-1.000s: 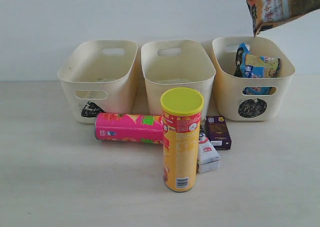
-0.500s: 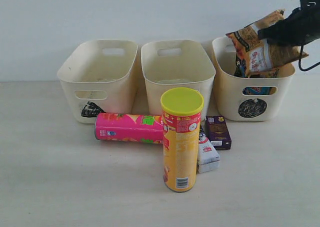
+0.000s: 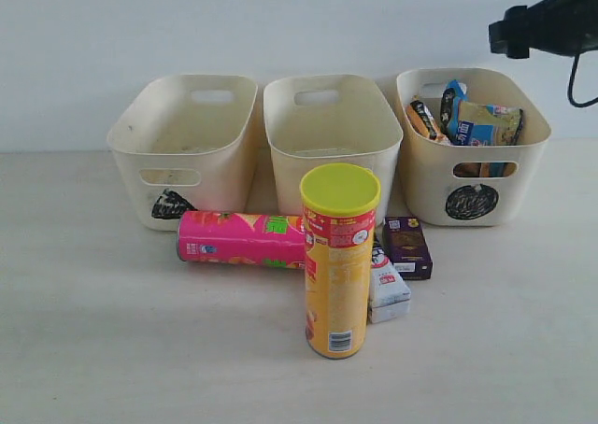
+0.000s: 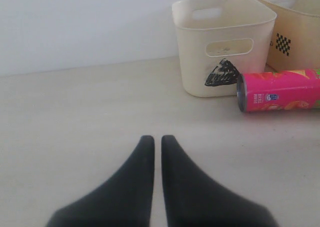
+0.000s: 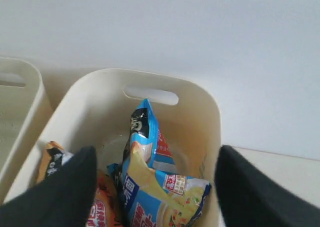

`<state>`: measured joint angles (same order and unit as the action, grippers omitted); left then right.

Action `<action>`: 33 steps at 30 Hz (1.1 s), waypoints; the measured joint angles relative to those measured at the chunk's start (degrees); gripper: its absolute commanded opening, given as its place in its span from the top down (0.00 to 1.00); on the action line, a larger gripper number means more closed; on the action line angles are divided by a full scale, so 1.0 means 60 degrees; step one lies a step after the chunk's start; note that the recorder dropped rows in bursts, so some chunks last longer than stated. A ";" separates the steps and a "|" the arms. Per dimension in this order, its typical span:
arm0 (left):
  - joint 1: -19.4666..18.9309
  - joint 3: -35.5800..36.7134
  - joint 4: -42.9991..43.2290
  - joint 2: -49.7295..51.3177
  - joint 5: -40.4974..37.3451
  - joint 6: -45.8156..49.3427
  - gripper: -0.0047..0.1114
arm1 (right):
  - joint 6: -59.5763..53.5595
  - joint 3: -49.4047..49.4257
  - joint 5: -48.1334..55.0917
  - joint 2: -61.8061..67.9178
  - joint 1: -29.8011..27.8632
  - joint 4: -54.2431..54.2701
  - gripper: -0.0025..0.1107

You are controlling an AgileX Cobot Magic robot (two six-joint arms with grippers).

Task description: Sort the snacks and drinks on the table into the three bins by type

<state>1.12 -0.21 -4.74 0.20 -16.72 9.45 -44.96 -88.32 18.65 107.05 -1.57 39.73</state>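
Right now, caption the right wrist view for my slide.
Open right gripper above a cream bin holding the blue-white bag and the orange-brown bag side by side.

Three cream bins (image 3: pixel 290 162) stand on the bench (image 3: pixel 112 349). The right one holds a blue-white bag (image 3: pixel 481 123) and an orange-brown bag (image 3: pixel 422 118), with the right pincer (image 3: pixel 509 36) above it. In front, a yellow tube (image 3: pixel 338 265) stands upright and a pink tube (image 3: pixel 238 239) lies flat, with a purple carton (image 3: pixel 406 245) and a white carton (image 3: pixel 388 289) beside them.
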 measured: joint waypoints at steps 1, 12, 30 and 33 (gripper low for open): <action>0.0000 0.0000 0.0000 0.0000 0.0000 0.0000 0.92 | 0.0000 0.0000 0.0130 -0.0087 0.0000 0.0000 0.79; 0.0000 0.0000 0.0000 0.0000 0.0000 0.0000 0.92 | 0.1366 -0.0016 0.3544 -0.0435 -0.0713 -0.0162 0.97; 0.0000 0.0000 0.0000 0.0000 0.0000 0.0000 0.92 | 0.1509 0.6146 -0.1966 -0.4630 -0.1050 0.1563 0.97; 0.0000 0.0000 0.0000 0.0000 0.0000 0.0000 0.92 | 0.1615 0.7270 -0.3420 -0.5271 -0.1050 0.1885 0.98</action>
<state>1.12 -0.21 -4.74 0.20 -16.72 9.45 -35.27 -44.70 -1.87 75.43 -7.87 51.04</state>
